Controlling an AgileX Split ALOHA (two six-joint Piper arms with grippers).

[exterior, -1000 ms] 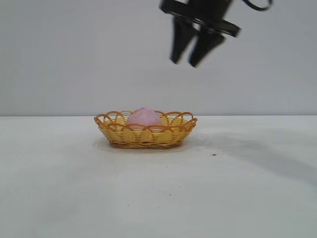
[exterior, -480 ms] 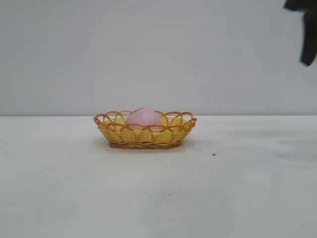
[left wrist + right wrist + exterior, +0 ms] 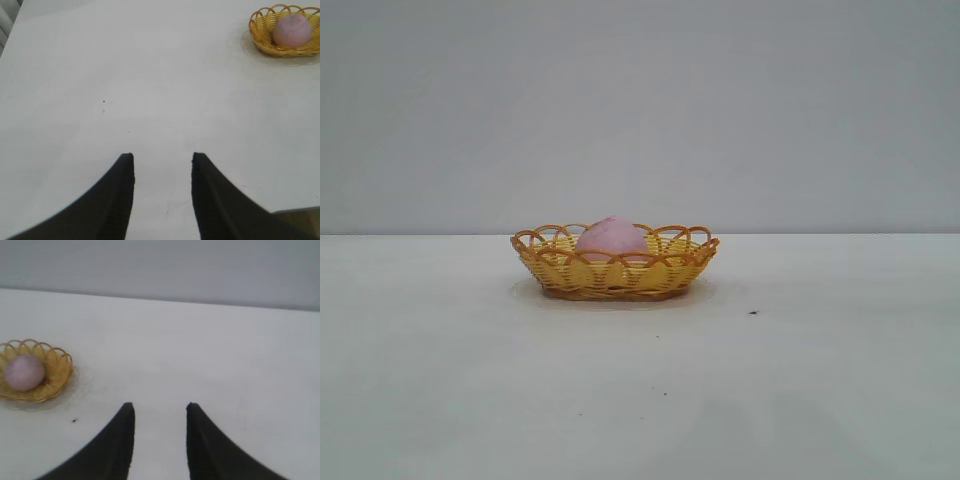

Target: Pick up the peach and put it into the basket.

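Note:
The pale pink peach [image 3: 611,238] lies inside the yellow wicker basket [image 3: 545,265] with the orange-brown looped rim, at the middle of the white table. Both wrist views catch the pair from afar: peach [image 3: 292,30] in basket [image 3: 260,40], and peach [image 3: 23,372] in basket [image 3: 57,371]. My left gripper [image 3: 163,157] is open over bare table, well away from the basket, with nothing between its fingers. My right gripper [image 3: 159,407] is open too, empty, off to the basket's side. Neither arm shows in the exterior view.
A small dark speck [image 3: 753,312] lies on the white table to the right of the basket. A plain grey wall stands behind. The table's edge [image 3: 300,210] shows near the left gripper.
The right gripper, which hung above and right of the basket, has moved off to the right and out of the exterior view. Peach and basket have not moved.

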